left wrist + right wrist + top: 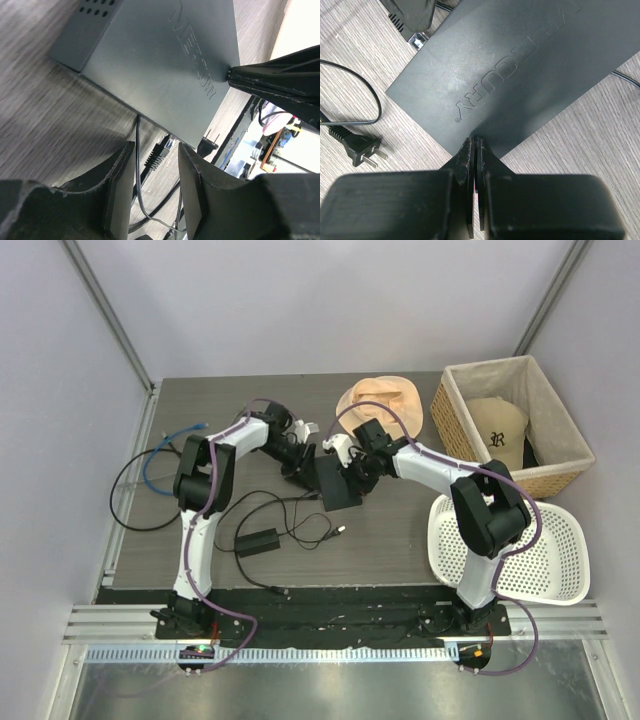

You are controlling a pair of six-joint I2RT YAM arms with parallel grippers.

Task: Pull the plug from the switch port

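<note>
Gripping the plug [158, 155] squarely on its ribbed boot is what this step calls for, as I judge it. It sits at the shaded edge of the switch [160, 65], pointing into the port, which that edge hides from me. Whether any latch tab is pressed I cannot tell. I would bring the pads in on the boot's two flanks, level with it. Then I would draw straight back along the plug's own line, away from the switch, with no twist that could jam it. A thin black wire [138, 150] runs just beside the plug, inside my span, and I should keep it out of the pinch. A mains plug [207, 145] lies just outside one finger and needs no touching.

My left gripper [156, 146] stands about half open, its fingers [120, 180] one on each side of the plug with a gap showing on both sides. It holds nothing yet. My right gripper [474, 145] is closed on nothing, its joined tips pressed on the rim of the switch's top face. That should keep the switch from sliding on the table [360, 60] when I pull.
</note>
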